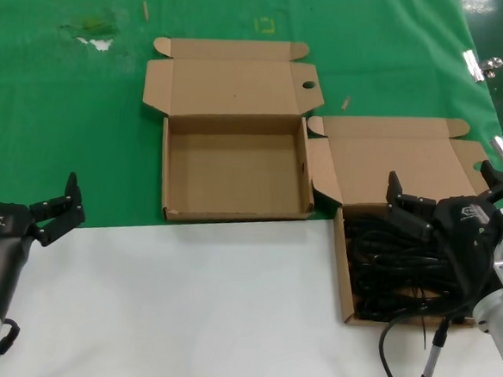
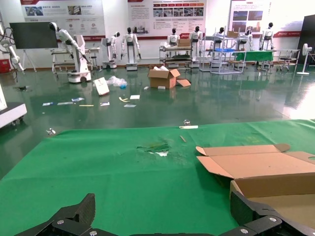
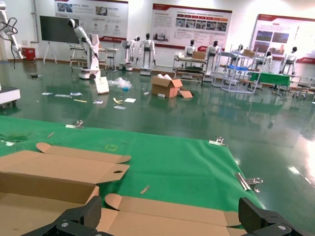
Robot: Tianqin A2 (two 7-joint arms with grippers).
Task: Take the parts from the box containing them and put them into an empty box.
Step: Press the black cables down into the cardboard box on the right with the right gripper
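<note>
Head view: right gripper [image 1: 445, 198], fingers apart, hovers over the cords [image 1: 392, 276] tangled in the right box [image 1: 342, 281]; empty box [image 1: 236, 166] just left. Left gripper [image 1: 65, 201], spread, waits apart. Wrist views: both lids lie open on green cloth [image 2: 98, 177]

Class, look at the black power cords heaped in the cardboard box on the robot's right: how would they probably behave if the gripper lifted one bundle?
The power cords lie tangled, so one would likely drag its neighbours. A strand droops over the box edge, suggesting floppy sagging. The open right gripper above them probably needs a mid-bundle grasp.
</note>
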